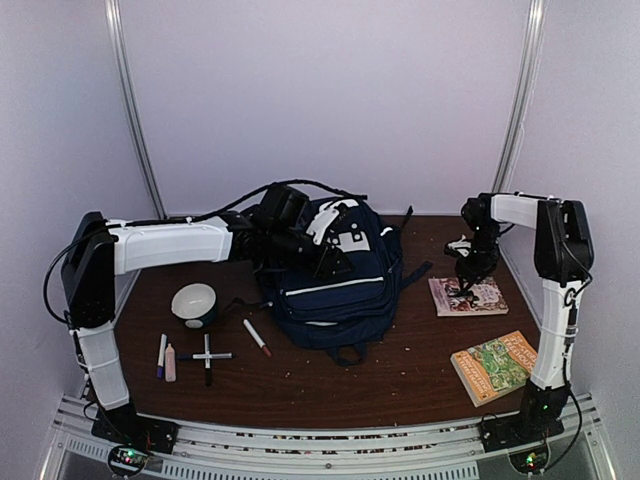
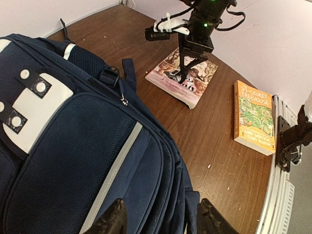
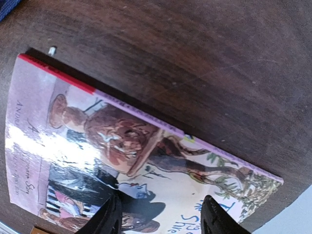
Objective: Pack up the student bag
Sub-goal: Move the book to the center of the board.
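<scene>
The bench carries the student bag at its centre, long axis running front to back, with the left fingers apart over its middle. A pink book lies to the bag's right, directly beneath the right fingers, also apart.

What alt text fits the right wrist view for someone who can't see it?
A pink picture book lies flat on a dark wooden table. The right gripper hangs close over its cover, jaws apart; contact is unclear. A sliver of the blue bag shows top left.
</scene>
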### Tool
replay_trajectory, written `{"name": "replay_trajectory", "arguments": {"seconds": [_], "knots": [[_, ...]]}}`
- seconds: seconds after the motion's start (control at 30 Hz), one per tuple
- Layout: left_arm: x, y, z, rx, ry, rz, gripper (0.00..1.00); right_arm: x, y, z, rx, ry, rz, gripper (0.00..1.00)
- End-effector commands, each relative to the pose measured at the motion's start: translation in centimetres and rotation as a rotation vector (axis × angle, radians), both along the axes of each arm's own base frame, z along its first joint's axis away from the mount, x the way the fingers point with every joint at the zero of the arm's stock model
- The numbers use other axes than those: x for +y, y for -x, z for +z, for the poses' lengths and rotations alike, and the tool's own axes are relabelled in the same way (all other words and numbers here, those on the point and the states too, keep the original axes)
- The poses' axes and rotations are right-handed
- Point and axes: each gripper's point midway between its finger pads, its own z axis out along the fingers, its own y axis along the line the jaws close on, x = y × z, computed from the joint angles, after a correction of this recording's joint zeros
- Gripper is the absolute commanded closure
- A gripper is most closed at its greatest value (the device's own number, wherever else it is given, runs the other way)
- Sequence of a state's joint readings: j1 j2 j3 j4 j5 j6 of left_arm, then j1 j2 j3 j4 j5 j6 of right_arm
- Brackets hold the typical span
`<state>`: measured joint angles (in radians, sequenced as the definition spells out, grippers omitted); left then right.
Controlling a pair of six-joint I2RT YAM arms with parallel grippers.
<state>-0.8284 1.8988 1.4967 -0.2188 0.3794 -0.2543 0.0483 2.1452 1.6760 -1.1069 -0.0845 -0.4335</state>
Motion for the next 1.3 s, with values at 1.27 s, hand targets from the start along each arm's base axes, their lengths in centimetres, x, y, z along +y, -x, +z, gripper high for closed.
{"name": "replay_trajectory", "arguments": {"seconds": [1.27], "knots": [[-0.2,0.1,1.6,-0.018,0.023,-0.005,0.5,3.4,7.2,-2.0,0.192,0.293,0.447,0.64]]}}
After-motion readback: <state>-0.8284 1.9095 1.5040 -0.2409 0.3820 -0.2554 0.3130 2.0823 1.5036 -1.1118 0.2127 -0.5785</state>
